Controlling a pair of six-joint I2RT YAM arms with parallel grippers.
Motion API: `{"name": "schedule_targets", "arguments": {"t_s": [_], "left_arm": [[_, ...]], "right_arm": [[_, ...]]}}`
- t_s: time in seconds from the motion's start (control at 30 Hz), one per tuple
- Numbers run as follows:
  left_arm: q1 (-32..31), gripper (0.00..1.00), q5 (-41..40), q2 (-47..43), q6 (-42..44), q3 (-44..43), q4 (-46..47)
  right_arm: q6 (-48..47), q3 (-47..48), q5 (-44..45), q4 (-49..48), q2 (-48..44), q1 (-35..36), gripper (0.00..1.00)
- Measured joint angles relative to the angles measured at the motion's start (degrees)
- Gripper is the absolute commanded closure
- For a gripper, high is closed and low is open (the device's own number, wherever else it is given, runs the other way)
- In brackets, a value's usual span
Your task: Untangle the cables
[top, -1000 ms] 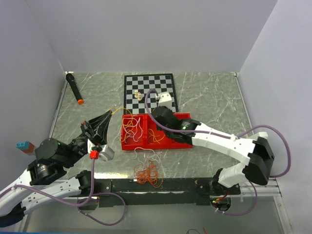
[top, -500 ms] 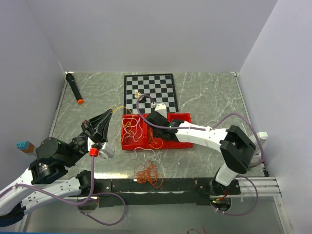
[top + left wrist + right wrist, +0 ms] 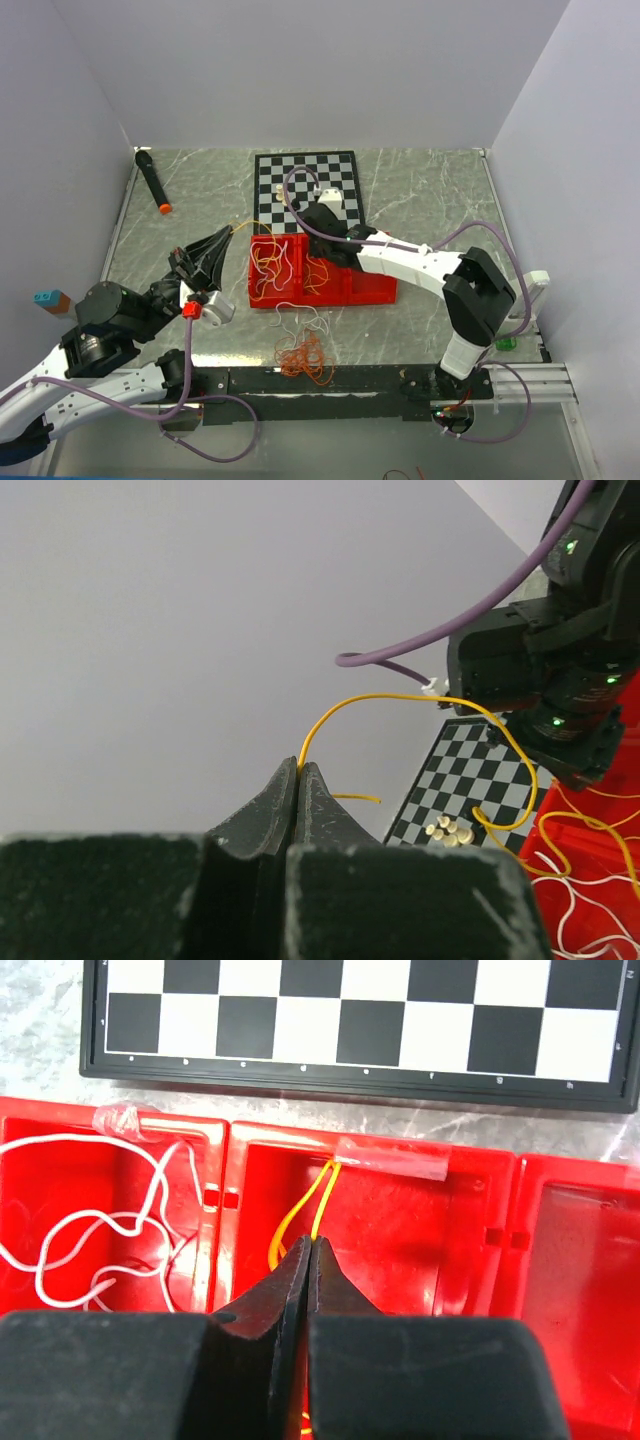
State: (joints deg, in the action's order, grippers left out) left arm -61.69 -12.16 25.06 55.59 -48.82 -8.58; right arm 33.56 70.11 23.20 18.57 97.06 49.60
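My left gripper (image 3: 230, 231) is shut on a yellow cable (image 3: 400, 698), pinched at the fingertips (image 3: 300, 766) and held above the table left of the red tray (image 3: 375, 285). The cable arcs right and down into the tray. My right gripper (image 3: 320, 250) is shut on a yellow cable (image 3: 322, 1195) inside the tray's middle compartment, with the tips (image 3: 311, 1241) low over the floor. White cable (image 3: 100, 1230) and yellow cable (image 3: 265, 262) lie tangled in the left compartment. A red-orange bundle (image 3: 305, 358) and a white cable (image 3: 312, 318) lie on the table in front of the tray.
A chessboard (image 3: 305, 175) lies just behind the tray, with a few pale chess pieces (image 3: 450, 830) on it. A black microphone with an orange tip (image 3: 152, 180) lies far left. A blue and brown block (image 3: 48, 298) sits at the left edge. White walls enclose the table.
My right arm has swung in from the right, and its gripper has moved down toward the tray's middle compartment. My left gripper has held nearly still with the yellow cable.
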Motion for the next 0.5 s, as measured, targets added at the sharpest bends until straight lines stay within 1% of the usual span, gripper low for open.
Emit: {"name": "schedule_targets", "arguments": {"t_s": [0.13, 0.2, 0.27, 0.33, 0.43, 0.5], "left_arm": [[0.0, 0.99, 0.5, 0.6, -1.9, 0.0, -1.2], [0.0, 0.99, 0.9, 1.3, -3.5, 0.0, -2.4], [0.0, 0.99, 1.0, 2.6, -5.6, 0.2, -2.9], [0.0, 0.99, 1.0, 3.8, -7.1, 0.8, -2.3], [0.0, 0.99, 1.0, 6.8, -9.5, 2.3, -0.1], [0.0, 0.99, 0.9, 9.4, -11.2, 2.9, 1.8]], "right_arm": [[-0.1, -0.1, -0.7, -0.4, 0.6, -0.1, 0.71], [0.0, -1.4, -1.2, -0.9, 0.5, -0.1, 0.53], [0.4, -3.1, -1.7, -1.0, 0.2, -0.1, 0.4], [0.7, -5.1, -2.2, -0.6, -0.8, -0.2, 0.32], [0.9, -6.9, -2.8, 0.8, -4.0, -0.3, 0.27], [1.0, -6.9, -2.8, 2.2, -8.2, -0.4, 0.23]]}}
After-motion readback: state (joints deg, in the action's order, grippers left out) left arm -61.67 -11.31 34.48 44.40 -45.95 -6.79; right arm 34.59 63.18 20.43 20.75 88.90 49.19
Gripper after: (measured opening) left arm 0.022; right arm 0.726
